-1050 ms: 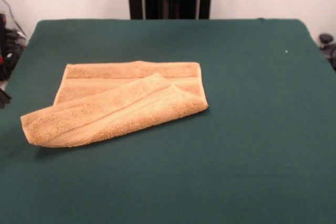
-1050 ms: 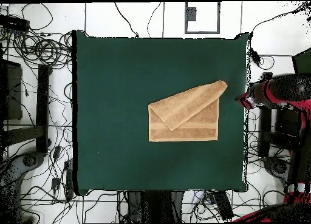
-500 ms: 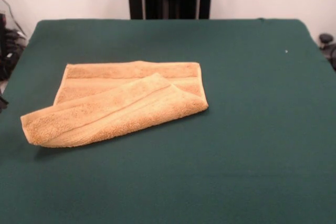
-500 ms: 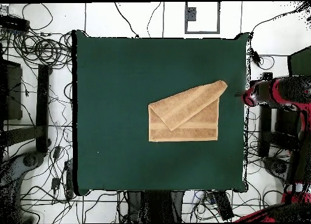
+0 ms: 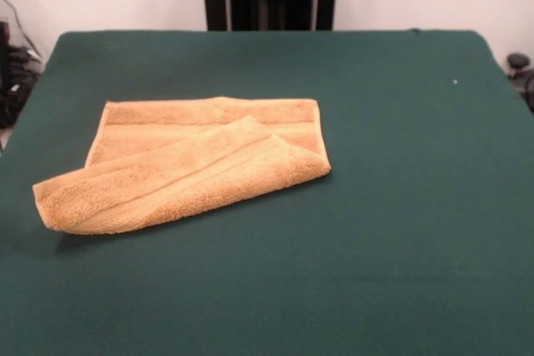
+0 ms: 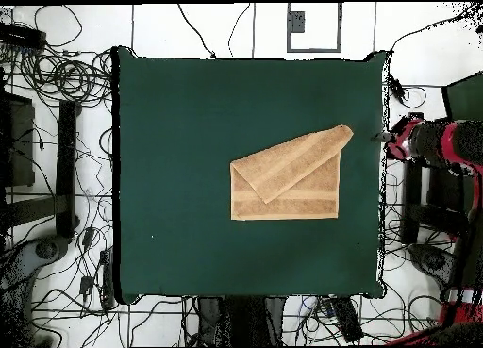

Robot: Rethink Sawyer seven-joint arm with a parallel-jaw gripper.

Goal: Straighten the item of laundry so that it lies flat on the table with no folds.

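The item of laundry (image 5: 192, 164) is a golden-tan towel lying left of centre on the green table (image 5: 375, 206). One part of it is folded over diagonally, so a long flap lies across it and its corner sticks out past the towel's edge. In the overhead view that flap of the item of laundry (image 6: 288, 174) points to the upper right of the table (image 6: 189, 156). The gripper (image 6: 387, 137) on the red and black arm sits just off the table's right edge, apart from the towel's protruding corner. The front view does not show it.
Several cables (image 6: 66, 80) and black stands (image 6: 66, 165) cover the floor around the table in the overhead view. A tiny white speck (image 5: 455, 82) lies on the cloth at the far right in the front view.
The arm has drifted a little further off the table's edge, up and to the right in the overhead view. A dark tip at the front view's left edge is gone. The towel has not moved.
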